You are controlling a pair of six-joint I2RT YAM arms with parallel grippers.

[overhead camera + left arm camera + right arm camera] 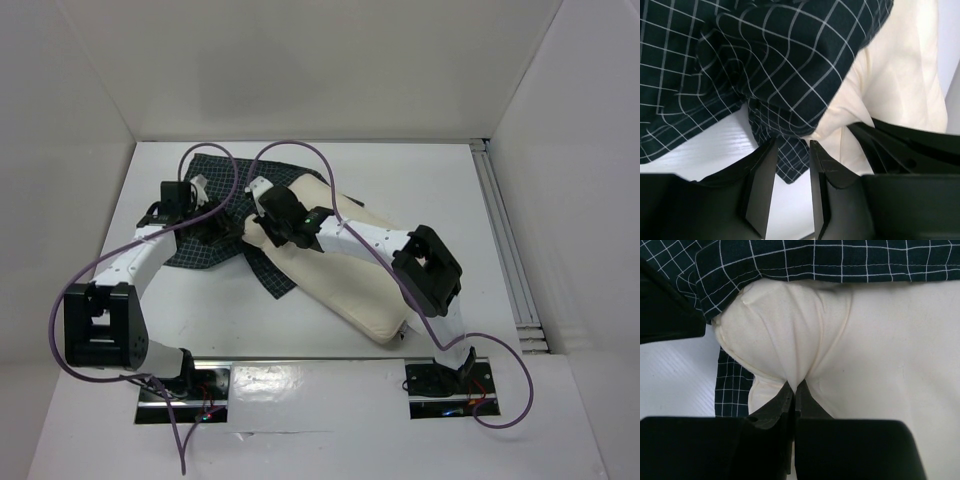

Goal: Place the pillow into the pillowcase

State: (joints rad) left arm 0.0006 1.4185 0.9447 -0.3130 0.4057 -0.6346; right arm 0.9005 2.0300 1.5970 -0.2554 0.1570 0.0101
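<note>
The cream pillow (350, 285) lies diagonally on the white table, its far-left end tucked under the edge of the dark checked pillowcase (265, 275). My right gripper (795, 385) is shut on a pinched fold of the pillow (880, 365) just below the pillowcase hem (840, 260); it shows in the top view (262, 228). My left gripper (792, 142) is open, its fingers apart with nothing between the tips, beside the pillow (900, 75). It sits just left of the right gripper in the top view (222, 225).
White walls close in the table at the back and both sides. A metal rail (510, 250) runs along the right edge. Purple cables (300, 150) loop over the pillowcase and arms. Both arm bases stand on plates (440, 385) at the near edge.
</note>
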